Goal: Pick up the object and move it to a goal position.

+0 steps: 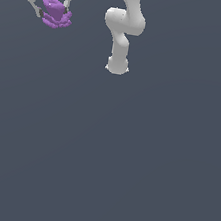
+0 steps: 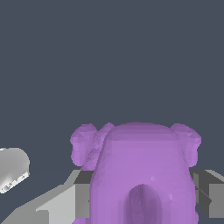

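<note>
The object [image 1: 56,14] is a small purple lumpy item with a domed top and knobbly lobes, high at the exterior view's upper left. My white gripper [image 1: 53,12] is shut on it, one finger on each side. In the wrist view the object [image 2: 140,175] fills the space between my grey fingers [image 2: 83,199], and its rounded lobes stick out beyond them. The gripper's body is partly cut off by the frame edge in the exterior view.
The arm's white links and base [image 1: 117,65] stand at the top centre of the exterior view, to the right of the gripper. A plain dark grey floor [image 1: 125,160] fills everything else. A white rounded arm part [image 2: 13,168] shows in the wrist view.
</note>
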Tool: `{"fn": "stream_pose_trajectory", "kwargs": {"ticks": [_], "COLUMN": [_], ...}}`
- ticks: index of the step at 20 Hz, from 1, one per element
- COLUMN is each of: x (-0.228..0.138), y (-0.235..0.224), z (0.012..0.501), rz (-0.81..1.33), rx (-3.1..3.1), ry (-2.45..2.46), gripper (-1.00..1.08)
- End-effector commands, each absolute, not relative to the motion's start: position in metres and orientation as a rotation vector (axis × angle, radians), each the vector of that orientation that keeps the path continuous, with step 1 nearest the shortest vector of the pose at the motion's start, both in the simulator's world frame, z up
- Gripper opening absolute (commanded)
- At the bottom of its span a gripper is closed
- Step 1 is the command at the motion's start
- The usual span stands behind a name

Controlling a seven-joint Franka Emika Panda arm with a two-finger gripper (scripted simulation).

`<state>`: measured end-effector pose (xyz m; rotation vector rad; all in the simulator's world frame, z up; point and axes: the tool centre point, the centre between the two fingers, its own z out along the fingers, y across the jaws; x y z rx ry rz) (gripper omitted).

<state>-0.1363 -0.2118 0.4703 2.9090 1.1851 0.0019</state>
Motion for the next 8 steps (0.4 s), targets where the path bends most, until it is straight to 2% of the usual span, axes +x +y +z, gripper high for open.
{"fn": "stream_pose_trajectory", "kwargs": {"ticks": [1,8], "x": [-0.137,-0.1374], "y": [-0.2144,-0.2174], "z": [0.4801,0.49], "rz": [0.0,0.0], "rx": [2.909,2.909], "ry": [1.186,1.186], "gripper": [-1.0,-1.0]}}
